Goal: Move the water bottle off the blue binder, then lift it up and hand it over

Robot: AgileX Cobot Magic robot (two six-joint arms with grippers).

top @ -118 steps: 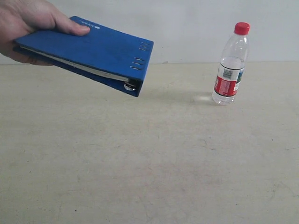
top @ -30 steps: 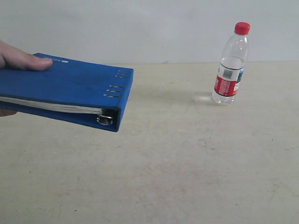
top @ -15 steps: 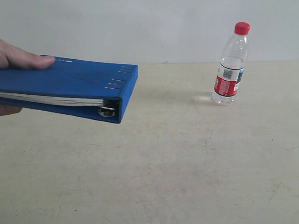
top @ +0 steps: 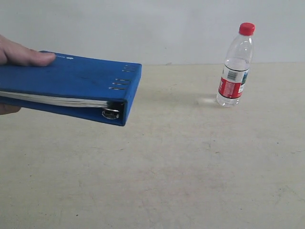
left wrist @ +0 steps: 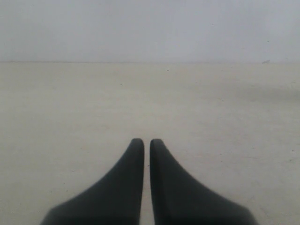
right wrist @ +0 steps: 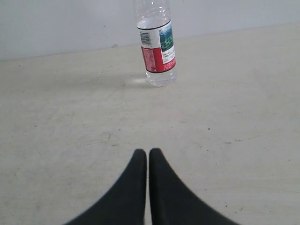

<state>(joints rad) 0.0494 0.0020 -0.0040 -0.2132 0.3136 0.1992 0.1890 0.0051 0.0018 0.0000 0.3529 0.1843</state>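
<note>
So the blue binder (top: 66, 81) wasn't lying on the tabletop (top: 190, 171) at all. Some person's hand (top: 12, 51) had it by one end, thumb (top: 37, 58) on the top cover, holding it closed and roughly level up in the air on the left side. The spine end stuck out toward the middle. You could see the white pages (top: 52, 100) along the near edge and a metal ring (top: 110, 113) at the corner.

The water bottle (top: 235, 64) was well apart from the binder. It stood upright on the tabletop way over on the right, toward the back by the pale wall (top: 143, 28), with its red cap (top: 246, 28) on.

The left gripper (left wrist: 146, 140) was clenched, fingers nearly touching with just a sliver of gap and nothing in it, held well up over bare tabletop. The right gripper (right wrist: 147, 151) was the same deal, closed on nothing. It was aimed at the bottle, which stood some way ahead of it and not touching.
</note>
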